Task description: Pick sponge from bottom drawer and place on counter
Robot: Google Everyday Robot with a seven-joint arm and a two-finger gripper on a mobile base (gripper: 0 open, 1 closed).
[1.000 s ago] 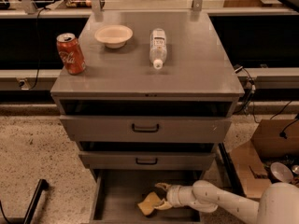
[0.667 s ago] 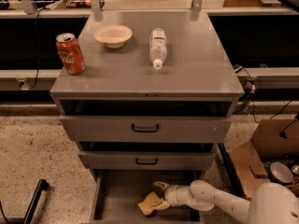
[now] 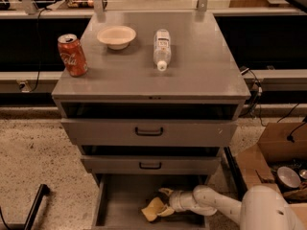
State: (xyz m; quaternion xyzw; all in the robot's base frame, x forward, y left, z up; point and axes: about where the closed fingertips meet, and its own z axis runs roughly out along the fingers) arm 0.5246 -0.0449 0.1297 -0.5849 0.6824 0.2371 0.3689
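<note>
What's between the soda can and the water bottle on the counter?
The cream bowl, in the camera view, between the soda can and the bottle on the counter. The pincer is down in the bottom drawer at the sponge.

Sponge [image 3: 152,209] partly behind gripper [image 3: 164,203], bottom drawer [image 3: 115,199]

One camera only, and it's looking down from high in front of the cabinet [image 3: 201,132], facing the drawer fronts. It's sitting fairly near: the counter [image 3: 192,66] is filling the upper half, and the bottom drawer [image 3: 120,200] is running off the lower edge. There the gripper [image 3: 164,204] is reaching in from the right.
</note>
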